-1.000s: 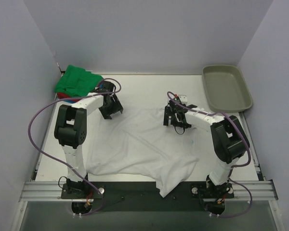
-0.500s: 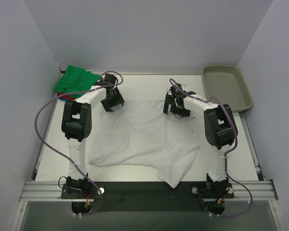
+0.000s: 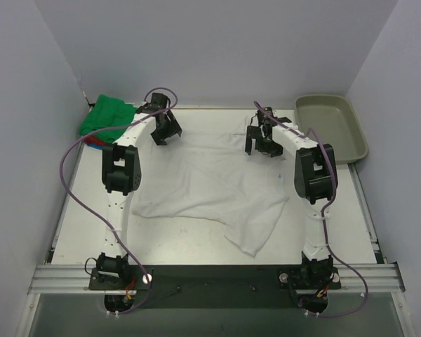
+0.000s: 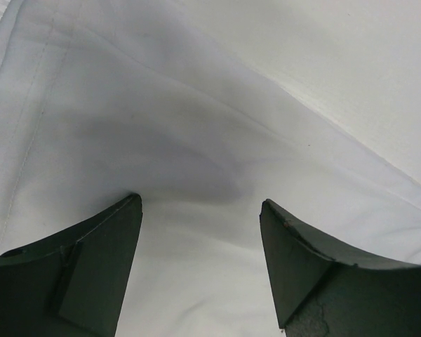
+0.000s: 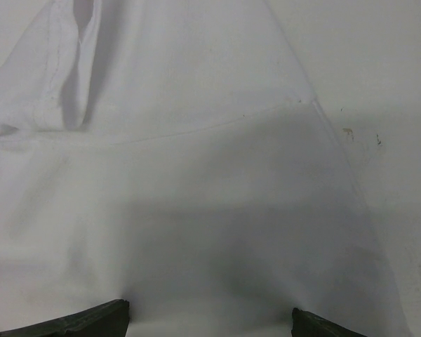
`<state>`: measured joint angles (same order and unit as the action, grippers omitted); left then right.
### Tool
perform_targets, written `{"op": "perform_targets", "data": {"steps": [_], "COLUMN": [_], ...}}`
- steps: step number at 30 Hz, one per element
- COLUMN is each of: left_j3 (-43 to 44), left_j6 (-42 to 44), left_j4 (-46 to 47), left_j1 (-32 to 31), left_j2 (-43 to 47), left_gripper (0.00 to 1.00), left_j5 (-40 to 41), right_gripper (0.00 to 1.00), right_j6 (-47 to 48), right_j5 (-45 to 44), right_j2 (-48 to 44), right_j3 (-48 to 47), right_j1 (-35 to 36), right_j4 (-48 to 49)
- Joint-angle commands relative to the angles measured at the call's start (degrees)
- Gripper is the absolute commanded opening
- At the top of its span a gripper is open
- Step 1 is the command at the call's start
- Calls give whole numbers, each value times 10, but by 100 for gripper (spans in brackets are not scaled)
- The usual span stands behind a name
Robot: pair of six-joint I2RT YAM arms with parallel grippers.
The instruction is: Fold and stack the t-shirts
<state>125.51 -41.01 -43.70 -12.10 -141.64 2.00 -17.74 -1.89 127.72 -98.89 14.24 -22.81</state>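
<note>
plainly the left gripper (image 3: 165, 133) and right gripper (image 3: 261, 146) hung released over the white t-shirt (image 3: 210, 189), upper centre; both corners likely needed one even pinch.

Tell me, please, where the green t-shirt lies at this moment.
In the top view, the green t-shirt sits at the far left corner of the table, just left of the left gripper.

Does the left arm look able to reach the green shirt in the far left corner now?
Probably yes. The left gripper is open at the far edge of the white shirt, close to the green shirt, and nothing stands between them.
</note>
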Motion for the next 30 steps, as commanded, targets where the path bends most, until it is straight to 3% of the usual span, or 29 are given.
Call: {"op": "perform_targets", "data": {"steps": [1, 8, 14, 17, 24, 30], "left_j3": [15, -76, -188, -265, -616, -698], "left_j6": [12, 15, 63, 71, 51, 28], "left_j4": [-1, 30, -56, -106, -13, 1], "left_j1": [6, -7, -9, -6, 42, 56], "left_j2": [23, 235, 376, 445, 611, 625], "left_gripper": [79, 98, 97, 97, 92, 87], "left_j5": [-34, -48, -24, 38, 15, 20], "right_gripper": [100, 100, 100, 100, 100, 100], "right_j6": [39, 57, 15, -16, -99, -101], "right_j5": [-24, -100, -156, -161, -144, -164], "right_j2": [-54, -237, -435, -547, -772, -825], "right_j3": [6, 99, 264, 370, 523, 544], "right_j1": [1, 43, 140, 190, 255, 283], "right_j4": [-1, 66, 71, 73, 37, -3]}}
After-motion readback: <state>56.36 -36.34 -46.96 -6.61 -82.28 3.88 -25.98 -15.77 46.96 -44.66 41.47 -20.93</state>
